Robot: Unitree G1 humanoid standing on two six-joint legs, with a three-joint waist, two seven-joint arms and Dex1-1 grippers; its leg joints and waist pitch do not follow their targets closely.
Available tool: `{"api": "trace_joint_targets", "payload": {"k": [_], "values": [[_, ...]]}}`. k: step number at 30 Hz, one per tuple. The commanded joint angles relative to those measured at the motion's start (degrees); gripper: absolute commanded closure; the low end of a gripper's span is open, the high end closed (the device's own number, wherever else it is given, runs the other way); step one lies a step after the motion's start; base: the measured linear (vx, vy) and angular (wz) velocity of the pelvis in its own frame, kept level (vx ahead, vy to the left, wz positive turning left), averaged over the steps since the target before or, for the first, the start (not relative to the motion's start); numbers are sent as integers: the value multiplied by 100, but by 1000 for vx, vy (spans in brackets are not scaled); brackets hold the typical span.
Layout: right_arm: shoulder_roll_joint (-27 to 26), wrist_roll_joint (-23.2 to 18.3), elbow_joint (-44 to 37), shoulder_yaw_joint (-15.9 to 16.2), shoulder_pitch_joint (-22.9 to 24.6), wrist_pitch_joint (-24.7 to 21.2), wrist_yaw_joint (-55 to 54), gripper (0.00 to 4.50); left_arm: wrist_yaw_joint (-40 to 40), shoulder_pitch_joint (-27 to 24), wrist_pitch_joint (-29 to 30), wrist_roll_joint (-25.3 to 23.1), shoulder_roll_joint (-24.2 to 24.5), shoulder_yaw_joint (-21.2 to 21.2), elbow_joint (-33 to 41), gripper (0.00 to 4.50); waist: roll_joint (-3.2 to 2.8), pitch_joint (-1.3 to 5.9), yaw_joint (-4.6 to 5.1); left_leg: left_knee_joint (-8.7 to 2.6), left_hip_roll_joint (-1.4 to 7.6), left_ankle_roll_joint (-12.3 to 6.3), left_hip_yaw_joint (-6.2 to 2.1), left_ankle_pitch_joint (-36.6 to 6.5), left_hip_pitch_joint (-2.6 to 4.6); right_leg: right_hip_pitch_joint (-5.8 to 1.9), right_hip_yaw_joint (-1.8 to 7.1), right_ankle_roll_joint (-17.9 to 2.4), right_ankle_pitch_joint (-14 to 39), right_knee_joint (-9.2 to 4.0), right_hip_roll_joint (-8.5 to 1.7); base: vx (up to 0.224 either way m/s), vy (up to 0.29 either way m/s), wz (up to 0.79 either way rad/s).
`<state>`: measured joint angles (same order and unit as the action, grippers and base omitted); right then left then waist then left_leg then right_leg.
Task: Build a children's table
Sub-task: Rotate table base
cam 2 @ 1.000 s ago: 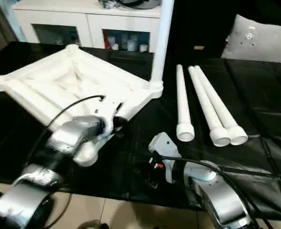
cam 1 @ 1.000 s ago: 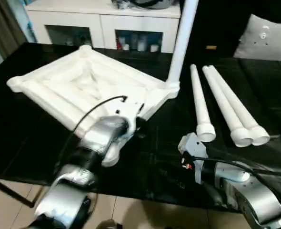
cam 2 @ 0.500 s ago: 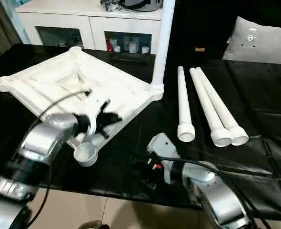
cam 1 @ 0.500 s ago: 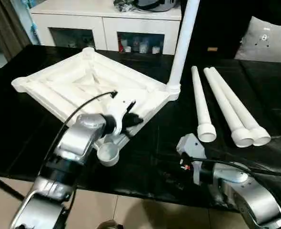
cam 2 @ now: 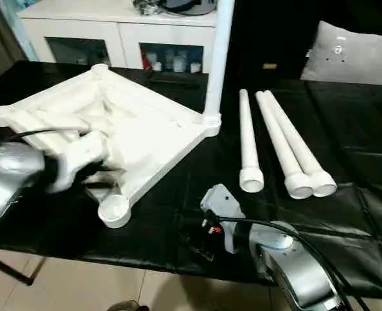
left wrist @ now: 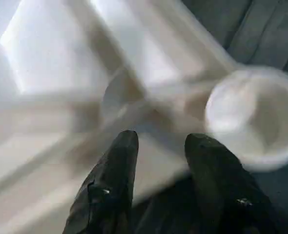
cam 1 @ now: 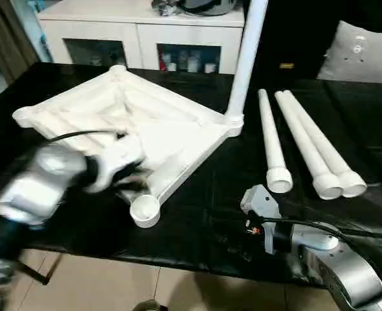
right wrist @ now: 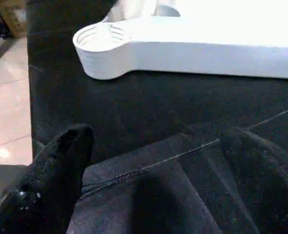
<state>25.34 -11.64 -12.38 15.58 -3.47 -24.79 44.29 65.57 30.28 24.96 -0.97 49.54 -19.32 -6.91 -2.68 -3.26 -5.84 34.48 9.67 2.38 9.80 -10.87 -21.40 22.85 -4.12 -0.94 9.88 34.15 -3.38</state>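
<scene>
Lies upside down on the black worktop (cam 1: 197,227), the white top (cam 1: 133,120), ribbed underside up, toward the robot's left. Carries one leg (cam 1: 246,58) already, standing upright in the far right corner socket and rising out of frame. Leaves three sockets empty: the near one (cam 1: 144,210) at the worktop's front, one at the left corner (cam 1: 22,116), one at the far corner (cam 1: 116,68). Rest side by side on the worktop to the right, well apart from the top, three loose legs (cam 1: 307,146), wide ends toward the robot. Judged roughly a quarter done: one leg seated, three to pick up and push home. Hovers over the top's near edge beside the empty near socket, the left gripper (left wrist: 158,146), blurred, fingers (left wrist: 112,170) parted a little and closed on nothing. Sits low at the worktop's front edge, the right gripper (right wrist: 154,146), fingers (right wrist: 61,151) spread wide and empty, pointing toward the near socket, with the loose legs not far off to its right. Stands behind the worktop a white cabinet (cam 1: 139,26); lies at the far right a grey-white cushion (cam 1: 359,55).
</scene>
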Motion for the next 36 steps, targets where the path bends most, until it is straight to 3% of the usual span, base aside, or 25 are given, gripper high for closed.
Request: {"api": "trace_joint_targets", "payload": {"k": [1, 6, 15, 17, 24, 30, 36], "values": [[9, -34, -47, -1, -2, 24, 50, 0, 195, 28, -161, -151, 155, -69, -70, 264, -70, 286, 23, -516, 349, 149, -187, -1972, 140, -192, 334, -846, 2303, -476, -532, 0, 0, 0], [38, -38, -71, -10, 39, 40, 62, 0, 291, 40, -407, -264, 323, -78, -140, 264, -76, 295, 29, -529, 359, 225, -209, -2122, 162, -192, 347, -806, 2448, -482, -543, 0, 0, 0], [37, -22, -66, 17, 49, 78, 48, 0, 88, 55, -894, -649, -92, -486, -476, 264, -44, 339, 27, -504, 353, 152, -188, -1786, 127, -236, 355, -923, 2011, -431, -543, 0, 0, 0], [36, -19, -66, 26, 43, 84, 54, 0, 9, 44, -1037, -860, -198, -647, -640, 264, -23, 329, 44, -500, 341, 122, -180, -1795, 125, -232, 348, -900, 2102, -449, -535, 0, 0, 0], [53, -2, -50, 35, 30, 119, 73, 0, -127, 53, -1300, -1049, -478, -842, -910, 264, -32, 325, 30, -499, 352, 102, -188, -1854, 143, -219, 350, -814, 2439, -482, -556, 0, 0, 0], [73, 12, -32, 29, 13, 132, 77, 0, 80, 94, -1468, -990, -612, -875, -932, 310, -31, 305, 9, -516, 350, 120, -211, -2090, 177, -191, 340, -645, 2955, -546, -567, 0, 0, 0], [83, -19, -22, -43, -37, 124, 88, 0, 864, 83, -1120, -670, -806, -1051, -533, 353, -31, 304, 21, -528, 354, 125, -206, -2049, 177, -207, 364, -708, 2830, -532, -587, 0, 0, 0]]}}
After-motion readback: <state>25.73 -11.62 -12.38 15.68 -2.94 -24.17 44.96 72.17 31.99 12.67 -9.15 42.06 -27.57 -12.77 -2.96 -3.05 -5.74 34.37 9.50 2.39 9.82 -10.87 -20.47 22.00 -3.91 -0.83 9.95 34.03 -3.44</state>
